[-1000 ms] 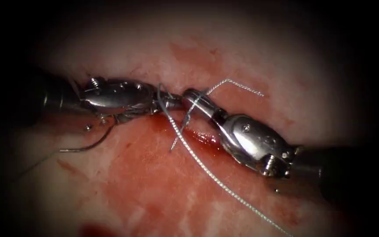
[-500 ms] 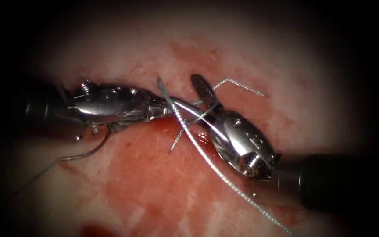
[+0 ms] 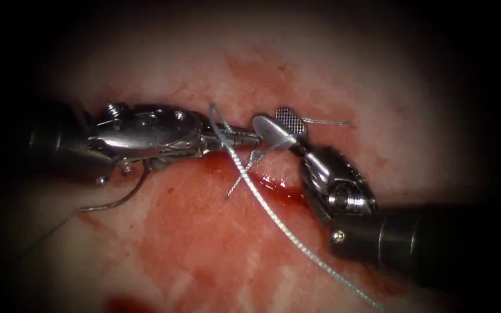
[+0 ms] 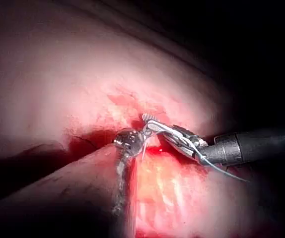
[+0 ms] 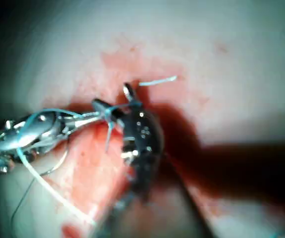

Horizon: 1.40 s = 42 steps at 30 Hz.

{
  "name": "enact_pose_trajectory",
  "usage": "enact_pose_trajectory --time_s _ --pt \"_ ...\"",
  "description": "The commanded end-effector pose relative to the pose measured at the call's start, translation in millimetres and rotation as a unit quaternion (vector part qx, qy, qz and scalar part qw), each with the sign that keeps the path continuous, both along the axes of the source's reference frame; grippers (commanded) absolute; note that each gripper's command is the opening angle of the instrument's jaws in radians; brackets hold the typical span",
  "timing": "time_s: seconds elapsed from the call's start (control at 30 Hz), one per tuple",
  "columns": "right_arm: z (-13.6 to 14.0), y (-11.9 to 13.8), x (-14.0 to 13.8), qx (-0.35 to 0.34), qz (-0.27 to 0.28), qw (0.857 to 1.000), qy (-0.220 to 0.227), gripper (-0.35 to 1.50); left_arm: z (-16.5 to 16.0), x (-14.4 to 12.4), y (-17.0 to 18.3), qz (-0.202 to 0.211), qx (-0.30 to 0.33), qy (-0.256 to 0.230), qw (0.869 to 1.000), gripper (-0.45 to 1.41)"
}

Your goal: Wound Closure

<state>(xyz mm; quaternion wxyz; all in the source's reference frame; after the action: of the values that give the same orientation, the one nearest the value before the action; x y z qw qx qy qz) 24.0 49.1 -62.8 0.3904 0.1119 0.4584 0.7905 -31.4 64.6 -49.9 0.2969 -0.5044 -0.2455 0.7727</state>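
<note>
**Left pincer** (image 3: pixel 242 138): jaws pressed together. The thread (image 3: pixel 273 217) crosses their tip and loops over them. My judgement is that the thread is wrapped around them, not pinched between them.

**Right pincer** (image 3: pixel 269 117): jaws spread, with the ridged face of one jaw turned to the endoscope. It pinches nothing. The short end of thread (image 3: pixel 326 122) runs out from between the jaws toward 3 o'clock.

**Needle** (image 3: pixel 120 199): it lies free on the tissue (image 3: pixel 204 261), at 8 o'clock from the left pincer and left of the cut (image 3: pixel 276 185). Neither tool holds it. I cannot tell whether its point rests on the tissue or in it. A fine strand trails from it toward 8 o'clock.

**Thread**: the long strand runs from the left pincer's tip toward 5 o'clock, over the red fluid (image 3: pixel 204 220). A second short end hangs at 6 o'clock from the two tips.

**Assessment**: the tips are almost touching just above the cut, with the spread jaws set about the short end. This looks like a grasp of that end.
- The jaws should close squarely on that one strand, close to the pincer's tip.
- The long strand must stay outside the jaws, because catching both strands would foul the loop.
- The left pincer should hold steady so the loop does not slip off.
- The needle should stay clear of the working strands.
</note>
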Motion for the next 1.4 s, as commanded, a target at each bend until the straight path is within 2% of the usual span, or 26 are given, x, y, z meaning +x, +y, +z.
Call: enact_pose_trajectory --time_s 0.03,0.17,0.3,0.33,0.4,0.57,0.7,0.83,1.03,1.17,1.27,1.4 --pt "0.6 0.0 0.9 0.019 0.007 1.0 0.017 0.88 0.6 -0.7 -0.5 -0.001 0.003 0.0 1.0 -0.35" --pt "1.2 -0.1 1.0 0.045 0.018 0.998 0.037 1.04 0.3 -1.2 -0.1 -0.001 0.002 0.002 1.0 -0.35" --pt "0.9 -0.3 0.4 0.04 0.034 0.998 0.029 1.18 0.3 -1.5 0.1 0.001 -0.002 0.005 1.0 -0.35" --pt "0.3 -0.6 -0.1 0.032 0.05 0.998 0.028 1.28 0.3 -1.5 0.1 0.001 -0.002 0.005 1.0 -0.35" --pt "-0.3 -0.9 -0.5 0.015 0.06 0.998 0.011 1.35 0.3 -1.4 0.1 0.001 -0.002 0.005 1.0 -0.35" --pt "-1.9 -3.0 -0.4 -0.022 0.103 0.994 0.013 1.35 0.4 -1.7 0.5 0.001 -0.005 0.006 1.0 -0.35" --pt "-2.2 -3.2 -0.3 -0.036 0.123 0.992 0.0 1.35 0.5 -2.2 0.7 -0.001 -0.005 0.008 1.0 -0.35" --pt "-1.3 -3.1 -0.2 -0.035 0.129 0.991 -0.005 1.33 0.5 -2.6 0.6 -0.001 -0.007 0.012 1.0 -0.35" --pt "1.0 -2.9 0.1 0.001 0.138 0.99 0.015 1.33 0.5 -2.9 0.4 0.003 -0.005 0.012 1.0 -0.35" --pt "4.2 -2.4 0.7 0.052 0.165 0.984 0.052 1.33 0.3 -2.6 0.2 0.008 -0.003 0.016 1.0 -0.35" --pt "5.9 -3.0 0.8 0.076 0.176 0.979 0.067 1.33 0.2 -2.4 -0.1 0.01 -0.003 0.017 1.0 -0.35" --pt "5.7 -3.6 0.4 0.091 0.18 0.977 0.073 1.35 0.1 -2.3 -0.2 0.012 -0.005 0.018 1.0 -0.35"
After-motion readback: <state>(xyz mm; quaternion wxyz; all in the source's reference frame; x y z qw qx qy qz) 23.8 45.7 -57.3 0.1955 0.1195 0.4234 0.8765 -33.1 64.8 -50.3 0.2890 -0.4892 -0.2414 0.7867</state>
